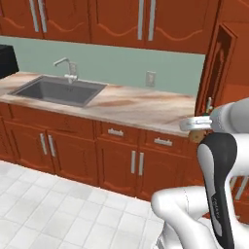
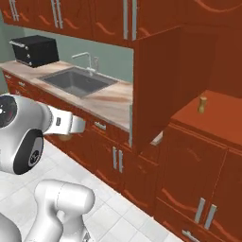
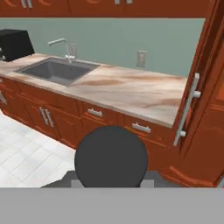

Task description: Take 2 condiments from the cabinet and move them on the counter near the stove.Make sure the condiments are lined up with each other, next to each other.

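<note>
My gripper [image 1: 196, 130] hangs in front of the counter [image 1: 136, 104], shut on a light-brown condiment [image 1: 197, 136] whose round black cap [image 3: 110, 159] sits low and central in the hand view. From the right base the same bottle [image 2: 64, 137] peeks out under the hand [image 2: 71, 128]. A second condiment [image 2: 202, 105] with a tan top stands upright on the flat shelf of the cabinet [image 2: 212, 113], to my right. The cabinet door [image 2: 153, 90] stands open with its silver bar handle [image 3: 188, 109] facing me. The stove is out of view.
A grey sink [image 1: 58, 90] with a faucet [image 1: 65, 65] is set into the counter at the left. A black microwave [image 2: 35, 49] stands at the far left. Drawer fronts [image 1: 116, 132] and lower doors run under the worktop. White floor tiles [image 1: 44, 209] lie below.
</note>
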